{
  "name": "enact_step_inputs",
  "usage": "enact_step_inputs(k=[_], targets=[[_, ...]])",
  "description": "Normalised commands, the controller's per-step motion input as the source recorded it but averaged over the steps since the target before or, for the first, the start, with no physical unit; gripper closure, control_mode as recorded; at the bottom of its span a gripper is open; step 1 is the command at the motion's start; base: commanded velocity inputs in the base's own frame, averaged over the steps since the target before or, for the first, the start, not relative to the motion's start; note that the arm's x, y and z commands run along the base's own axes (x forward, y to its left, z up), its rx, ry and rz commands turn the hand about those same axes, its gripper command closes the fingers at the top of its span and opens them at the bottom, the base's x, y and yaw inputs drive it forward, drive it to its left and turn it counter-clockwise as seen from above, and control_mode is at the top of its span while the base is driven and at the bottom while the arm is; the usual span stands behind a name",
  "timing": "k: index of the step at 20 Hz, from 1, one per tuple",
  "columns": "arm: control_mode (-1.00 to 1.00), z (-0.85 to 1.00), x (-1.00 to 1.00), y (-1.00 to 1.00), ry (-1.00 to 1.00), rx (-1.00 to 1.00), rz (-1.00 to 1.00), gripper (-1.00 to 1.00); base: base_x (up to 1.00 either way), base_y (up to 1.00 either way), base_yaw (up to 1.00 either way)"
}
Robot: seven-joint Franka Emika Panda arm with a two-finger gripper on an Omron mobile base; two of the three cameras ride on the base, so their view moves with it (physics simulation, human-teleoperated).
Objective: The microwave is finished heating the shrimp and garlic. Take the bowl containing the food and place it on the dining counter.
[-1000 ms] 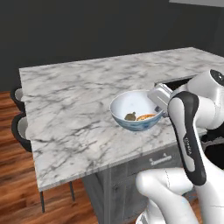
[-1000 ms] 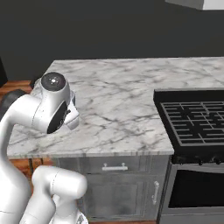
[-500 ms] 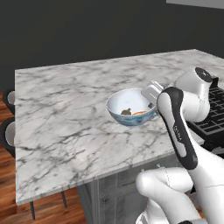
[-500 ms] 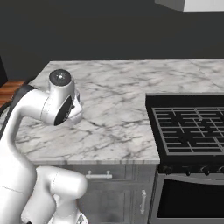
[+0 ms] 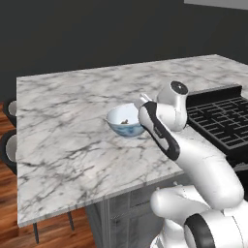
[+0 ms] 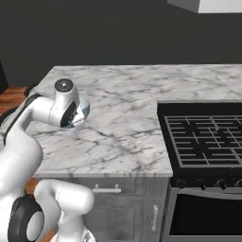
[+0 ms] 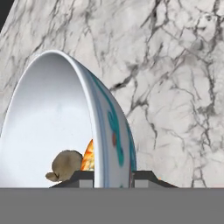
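Left base view shows the desk (image 5: pixel 68 131), a broad white marble slab with grey veining, running from the dark wall back toward the near edge, with a black stove (image 5: pixel 218 118) set against its right end. From the right base view the same stove (image 6: pixel 205 134) lies to the right, its grates well apart from the arm. The bowl (image 5: pixel 125 121), white with a blue pattern outside and pale inside, sits low over the marble toward the near right part of the desk, short of the stove; whether its foot touches the surface I cannot tell. The tool (image 7: pixel 113 177) is clamped on the bowl's rim, one fingertip inside the wall and one outside. Inside the bowl lie the shrimp and garlic (image 7: pixel 72 165), a tan lump touching an orange piece.
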Motion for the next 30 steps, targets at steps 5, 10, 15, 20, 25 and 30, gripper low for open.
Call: enact_step_inputs(k=[5,10,15,20,25,30], targets=[[-1.0,-0.44,0.69,0.45,0.06,0.16,-0.06,1.0,0.0,0.0,0.0],[-1.0,-0.37,0.65,0.53,0.02,0.0,0.0,1.0,0.0,0.0,0.0],[-1.0,-0.75,0.78,0.38,0.0,-0.15,0.0,1.0,0.0,0.0,0.0],[-1.0,-0.76,0.63,0.2,0.0,-0.09,0.0,1.0,0.0,0.0,0.0],[-1.0,-0.22,0.24,0.01,0.0,0.0,0.0,1.0,0.0,0.0,0.0],[-1.0,0.09,0.01,0.0,0.01,0.0,0.0,-1.0,0.0,0.0,0.0]])
